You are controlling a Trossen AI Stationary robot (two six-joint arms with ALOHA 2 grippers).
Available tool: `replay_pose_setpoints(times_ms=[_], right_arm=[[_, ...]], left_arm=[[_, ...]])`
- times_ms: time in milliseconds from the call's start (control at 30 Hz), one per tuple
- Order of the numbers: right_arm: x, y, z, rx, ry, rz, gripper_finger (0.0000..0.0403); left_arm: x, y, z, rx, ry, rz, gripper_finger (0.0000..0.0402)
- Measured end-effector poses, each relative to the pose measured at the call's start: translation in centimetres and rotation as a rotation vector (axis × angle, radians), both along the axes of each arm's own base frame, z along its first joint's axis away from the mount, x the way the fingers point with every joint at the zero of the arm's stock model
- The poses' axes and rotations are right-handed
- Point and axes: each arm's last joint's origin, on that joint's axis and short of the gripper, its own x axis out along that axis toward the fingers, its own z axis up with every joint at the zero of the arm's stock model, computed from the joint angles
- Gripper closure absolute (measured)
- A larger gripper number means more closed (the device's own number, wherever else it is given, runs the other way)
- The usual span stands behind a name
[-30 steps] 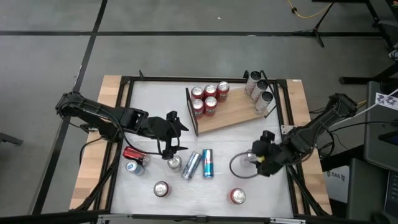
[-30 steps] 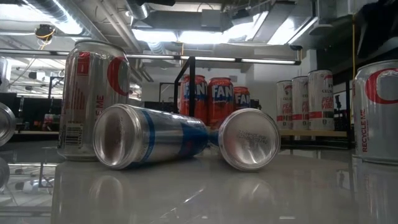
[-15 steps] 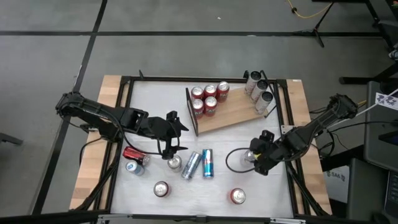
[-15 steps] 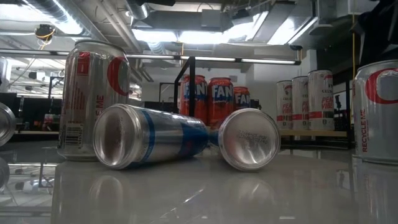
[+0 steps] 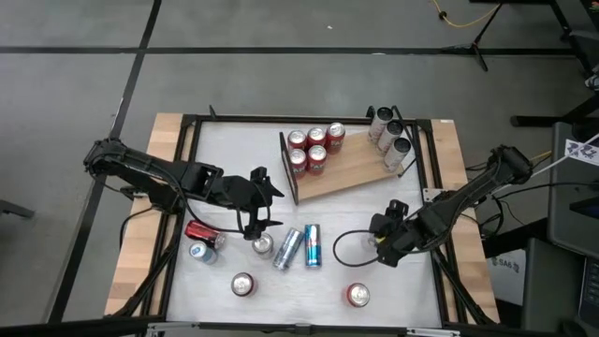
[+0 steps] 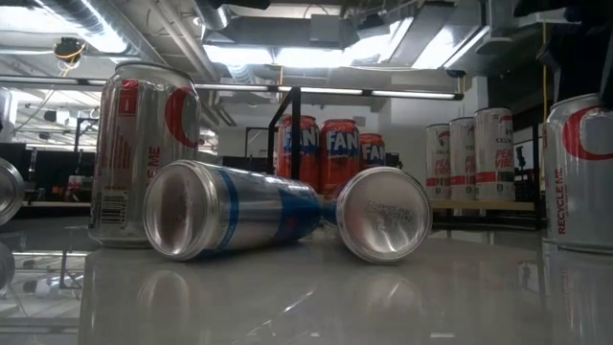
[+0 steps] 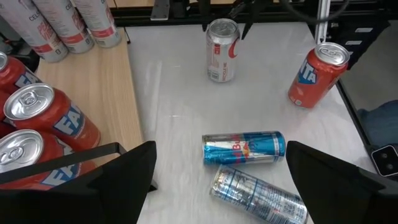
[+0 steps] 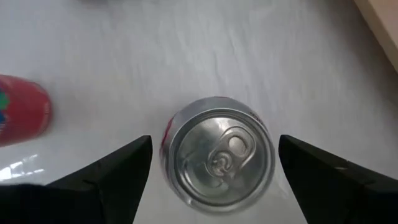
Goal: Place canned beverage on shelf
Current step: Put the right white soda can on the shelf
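shelf [image 5: 351,167] carries five red cans [image 5: 314,148] and three pale ones; right fingers [image 8: 118,171] spread around a silver can [image 8: 217,152], left fingers [image 7: 118,168] spread too.

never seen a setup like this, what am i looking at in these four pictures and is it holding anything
Two dark robot arms work at a white table. One picture looks straight down, one sits at table height, and two come from cameras on the wrists.

On the table, a light-brown wooden shelf carries five red cans and three pale slim cans. More cans stand or lie loose, including two blue-and-silver cans on their sides.

Nothing is held. The right gripper is open above an upright silver can with a red mark. The left gripper, also open, waits near the shelf's railed end.
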Motion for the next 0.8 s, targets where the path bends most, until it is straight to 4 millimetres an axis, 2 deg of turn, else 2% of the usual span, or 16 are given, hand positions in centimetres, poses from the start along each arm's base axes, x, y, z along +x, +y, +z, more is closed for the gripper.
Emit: replay_pose_setpoints(times_ms=[433,700,800], right_arm=[[0.9,0.7,-1.8,-0.021,0.088,0.007,0.0064],[1.0,0.8,-2.0,-0.019,0.095,0.007,0.0115],[1.0,0.8,-2.0,-0.019,0.094,0.006,0.012]], left_arm=[[0.0,0.0,0.0,0.0,0.0,0.0,0.0052],[0.0,0.0,0.0,0.0,0.001,0.0,0.0052],[0.0,0.0,0.0,0.0,0.001,0.0,0.0052]])
